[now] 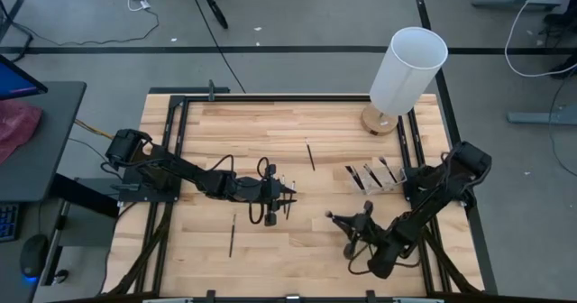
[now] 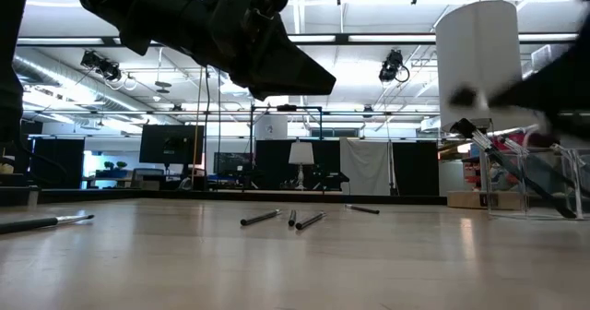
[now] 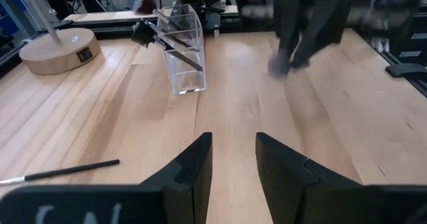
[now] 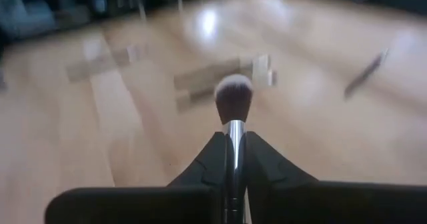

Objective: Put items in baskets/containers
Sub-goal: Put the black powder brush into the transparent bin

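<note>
My right gripper is shut on a brush with a silver ferrule and a bushy dark head. In the high view it is over the table's near right part. The clear container stands at the right and holds several brushes leaning inside. My left gripper hovers open at the table's middle, with nothing between its fingers. Loose brushes lie flat on the wood: one beyond the middle, one near the front left. My right gripper pinches the brush between its two fingers at the silver ferrule, just behind the head. The brush runs along the fingers, and its head sticks out past their tips. The fingers come from the table's right, nearly level. The brush is clear of the table.
A tall white cylinder on a round wooden base stands at the far right corner, just beyond the container. Dark frame rails run along the table's edges. Bare wood lies between the two grippers.
</note>
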